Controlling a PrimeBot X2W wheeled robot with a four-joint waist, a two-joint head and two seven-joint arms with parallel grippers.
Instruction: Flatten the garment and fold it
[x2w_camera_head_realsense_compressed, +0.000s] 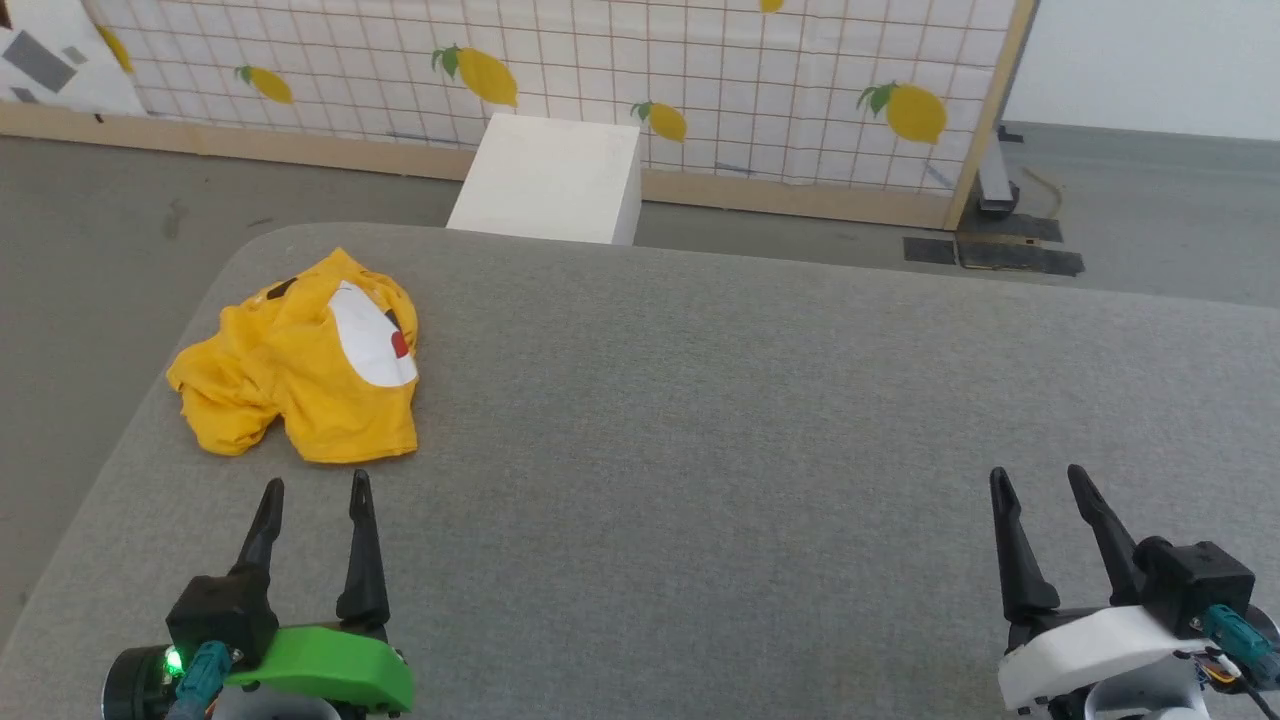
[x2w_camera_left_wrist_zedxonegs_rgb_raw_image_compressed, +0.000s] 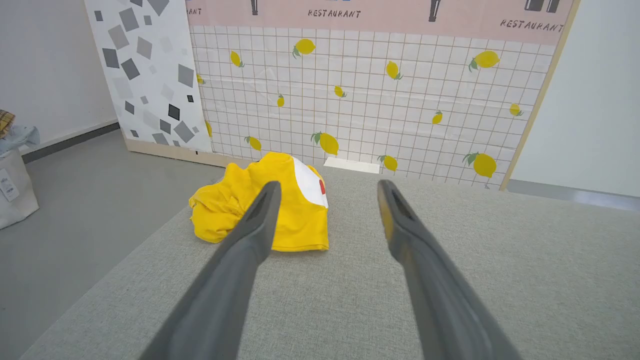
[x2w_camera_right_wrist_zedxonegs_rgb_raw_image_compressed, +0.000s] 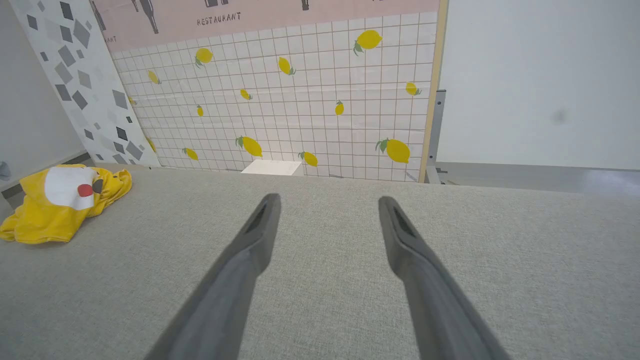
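The garment (x2w_camera_head_realsense_compressed: 305, 370) is a bright yellow T-shirt with a white patch and a red dot, lying crumpled in a heap near the far left corner of the grey table (x2w_camera_head_realsense_compressed: 700, 420). My left gripper (x2w_camera_head_realsense_compressed: 316, 484) stands open just short of the heap's near edge, touching nothing. In the left wrist view the garment (x2w_camera_left_wrist_zedxonegs_rgb_raw_image_compressed: 295, 220) lies ahead, partly behind the left finger, with the left gripper (x2w_camera_left_wrist_zedxonegs_rgb_raw_image_compressed: 327, 186) open. My right gripper (x2w_camera_head_realsense_compressed: 1040, 477) is open over bare table at the lower right. From the right wrist, the garment (x2w_camera_right_wrist_zedxonegs_rgb_raw_image_compressed: 60, 205) sits far left of the open right gripper (x2w_camera_right_wrist_zedxonegs_rgb_raw_image_compressed: 329, 199).
A white box (x2w_camera_head_realsense_compressed: 548, 180) stands on the floor just beyond the table's far edge. A lemon-print tiled panel (x2w_camera_head_realsense_compressed: 600, 70) closes off the back. The table's left edge runs close to the garment; grey floor (x2w_camera_head_realsense_compressed: 90, 240) lies beyond. A pale bag (x2w_camera_left_wrist_zedxonegs_rgb_raw_image_compressed: 12, 175) stands at far left.
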